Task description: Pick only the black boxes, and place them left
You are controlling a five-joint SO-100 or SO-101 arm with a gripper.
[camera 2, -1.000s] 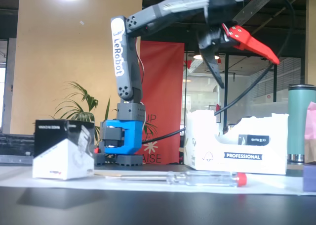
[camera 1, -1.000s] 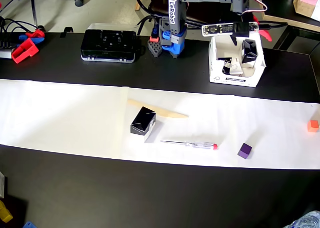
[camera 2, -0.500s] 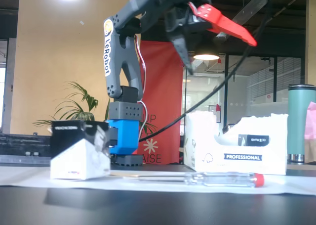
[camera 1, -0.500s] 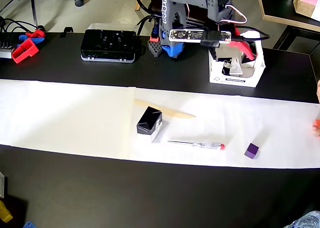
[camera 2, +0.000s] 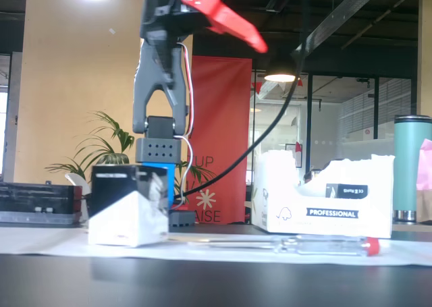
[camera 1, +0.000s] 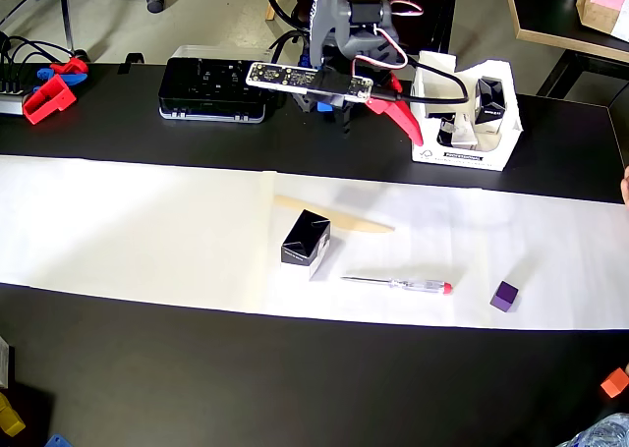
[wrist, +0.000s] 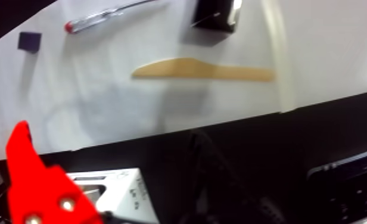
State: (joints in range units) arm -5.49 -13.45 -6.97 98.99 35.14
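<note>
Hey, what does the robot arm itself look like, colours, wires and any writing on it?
The arm is mostly dark grey plastic with a blue block near its base. Its hand has a bright red finger. Red and white wires loop along it, plus a black cable. A pale strip-shaped board is mounted across it. No lettering is readable.

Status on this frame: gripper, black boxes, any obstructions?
Gripper raised beside white carton, empty, jaws open. One black box on paper, another inside carton. Wooden knife right behind paper box.

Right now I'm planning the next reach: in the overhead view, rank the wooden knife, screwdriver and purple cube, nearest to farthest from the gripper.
From the gripper:
1. Wooden knife, just below, on the paper.
2. Screwdriver, lower, near the paper's front edge.
3. Purple cube, lower right.
</note>
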